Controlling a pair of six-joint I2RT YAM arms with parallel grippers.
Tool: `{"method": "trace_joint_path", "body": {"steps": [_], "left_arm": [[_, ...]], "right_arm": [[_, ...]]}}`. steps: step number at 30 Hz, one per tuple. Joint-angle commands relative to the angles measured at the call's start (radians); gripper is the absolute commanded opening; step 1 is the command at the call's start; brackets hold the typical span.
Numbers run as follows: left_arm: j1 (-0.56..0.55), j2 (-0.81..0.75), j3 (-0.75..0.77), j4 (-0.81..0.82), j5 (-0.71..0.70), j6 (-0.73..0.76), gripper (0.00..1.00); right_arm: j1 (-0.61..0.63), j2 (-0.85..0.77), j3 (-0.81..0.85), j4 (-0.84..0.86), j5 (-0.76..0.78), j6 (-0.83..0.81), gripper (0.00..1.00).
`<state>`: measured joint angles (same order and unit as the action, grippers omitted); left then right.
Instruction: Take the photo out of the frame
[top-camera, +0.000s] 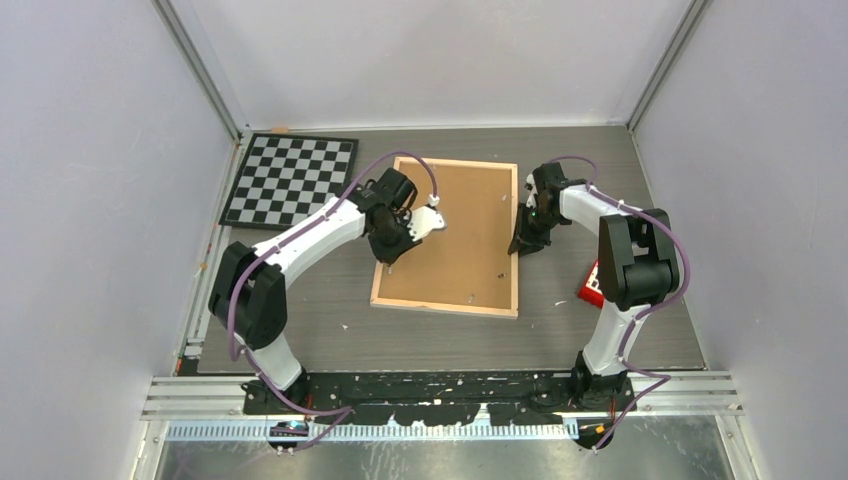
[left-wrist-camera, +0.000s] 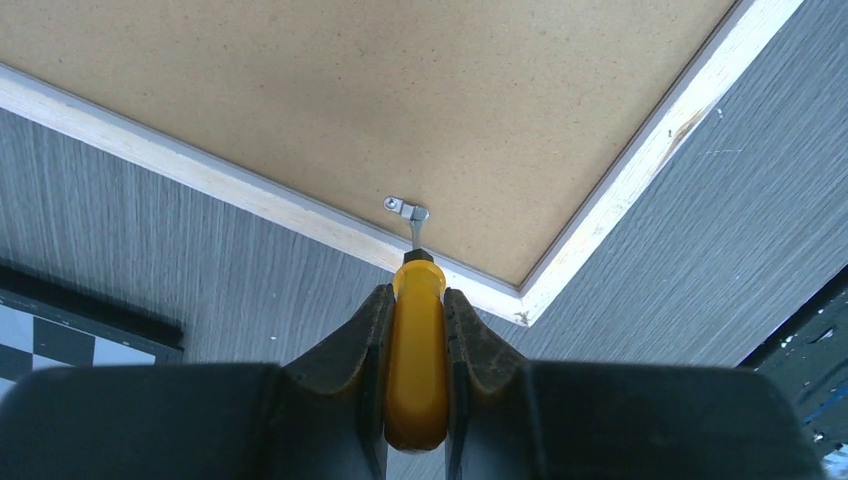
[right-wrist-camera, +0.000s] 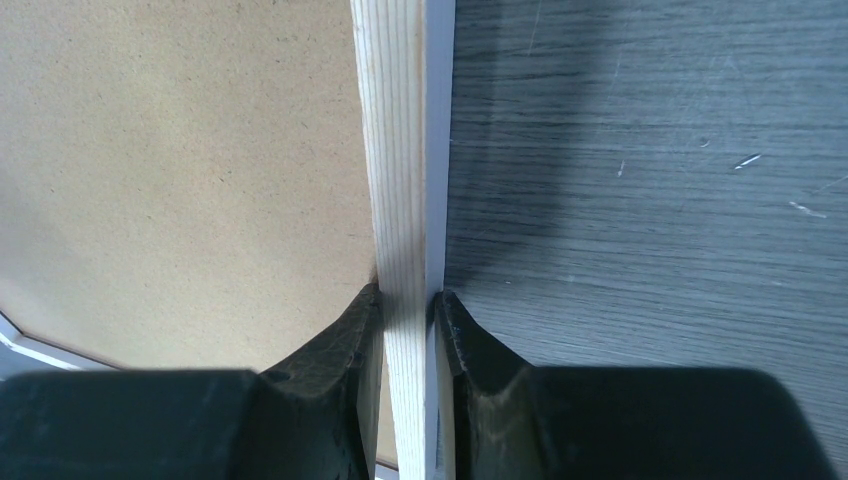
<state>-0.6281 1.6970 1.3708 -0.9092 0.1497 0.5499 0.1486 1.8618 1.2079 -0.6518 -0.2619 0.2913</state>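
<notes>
Frame (top-camera: 460, 250) lying back-up on the grey wood-grain counter (top-camera: 560, 330), with a tool at each long side.

From above, the frame is a flat rectangle, a brown fibreboard panel inside a pale wood rim. The left tool (top-camera: 392, 250) is at its left edge and the right tool (top-camera: 524, 240) at its right edge. A checkerboard (top-camera: 290, 180) lies beyond its far left corner. At the left wrist, dark jaws clamp a smooth yellow screwdriver (left-wrist-camera: 418, 340). Its thin metal tip meets a small metal tab (left-wrist-camera: 403, 207) on the speckled panel, just inside the rim. At the right wrist, the tool pinches the straight-grained rim. The photo cannot be seen.
</notes>
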Motion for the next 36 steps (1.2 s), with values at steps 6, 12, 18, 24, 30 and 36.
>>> {"method": "trace_joint_path", "body": {"steps": [6,12,18,24,30,36], "left_arm": [[-0.016,-0.008,-0.010,0.016,0.071,-0.096,0.00],[-0.014,-0.033,-0.045,0.063,0.042,-0.141,0.00],[-0.014,-0.058,-0.100,0.166,0.027,-0.188,0.00],[-0.011,-0.057,-0.107,0.250,0.004,-0.196,0.00],[-0.009,-0.035,-0.078,0.272,0.007,-0.201,0.00],[-0.006,-0.021,-0.050,0.266,0.019,-0.210,0.00]], "right_arm": [[-0.002,0.025,0.004,-0.009,-0.003,0.023,0.00],[-0.001,0.025,-0.001,-0.008,-0.005,0.022,0.01],[-0.002,0.023,-0.002,-0.008,-0.007,0.019,0.01],[-0.001,0.027,0.001,-0.012,-0.008,0.015,0.01],[-0.002,0.034,0.007,-0.014,-0.011,0.011,0.01],[-0.002,0.035,0.012,-0.017,-0.014,0.006,0.01]]}}
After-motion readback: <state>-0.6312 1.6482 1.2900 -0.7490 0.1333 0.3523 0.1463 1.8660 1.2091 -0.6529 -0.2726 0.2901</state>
